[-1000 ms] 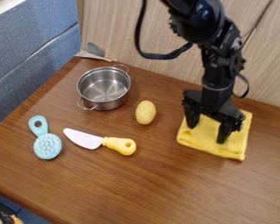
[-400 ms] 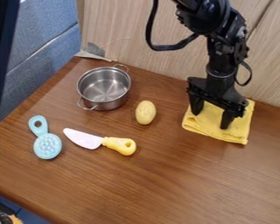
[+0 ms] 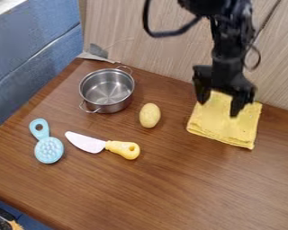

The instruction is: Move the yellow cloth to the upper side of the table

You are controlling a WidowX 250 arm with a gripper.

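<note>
The tool [image 3: 218, 108] hangs over the far part of the yellow cloth [image 3: 224, 123], its two fingers apart with nothing clamped; whether the tips touch the fabric, I cannot tell. The cloth lies folded flat at the far right of the worktop [image 3: 164, 179], close to the wood-grain panel [image 3: 152, 49]. It should be light, limp and impossible to break, grippy rather than slippery. Best hold: pinch through all layers near the middle; taking only the top layer could unfold it. To the left lies the potato [image 3: 150, 115].
</note>
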